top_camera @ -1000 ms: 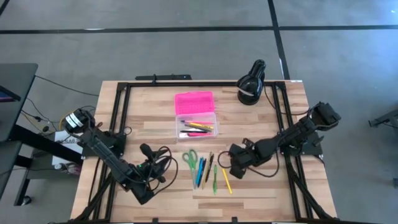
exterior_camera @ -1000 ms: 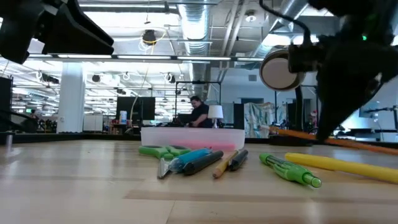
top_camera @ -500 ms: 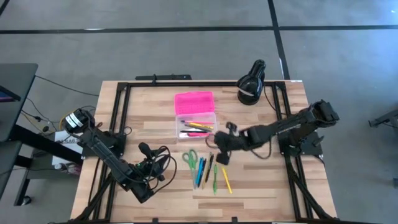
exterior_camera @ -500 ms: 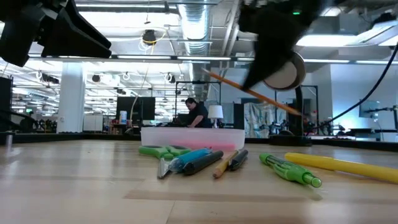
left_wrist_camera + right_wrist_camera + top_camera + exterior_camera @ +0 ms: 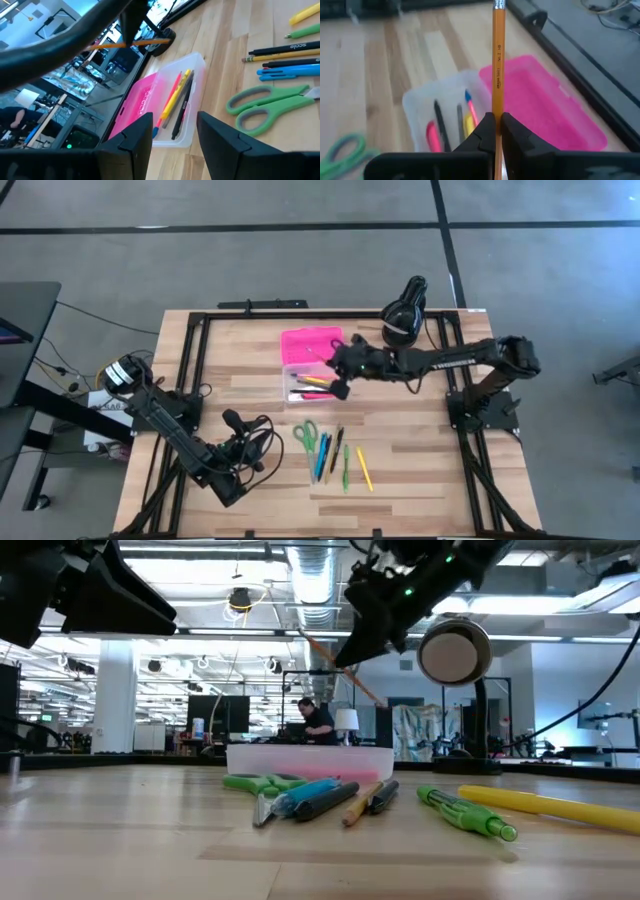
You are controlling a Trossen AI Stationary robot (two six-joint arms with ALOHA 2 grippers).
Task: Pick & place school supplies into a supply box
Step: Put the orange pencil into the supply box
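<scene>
Right claw (image 5: 338, 367) is clamped on an orange pencil (image 5: 498, 55), hanging right over the supply box (image 5: 315, 380), whose clear tray already holds a few pens. I'd line the pencil up lengthwise with the tray and go low before releasing. Left claw (image 5: 238, 442) idles with fingers apart, well off from the box.

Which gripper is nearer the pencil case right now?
Right. The right gripper hangs just above the pencil case, shut on an orange pencil. The left gripper waits open at the table's near left, well short of the case.
</scene>
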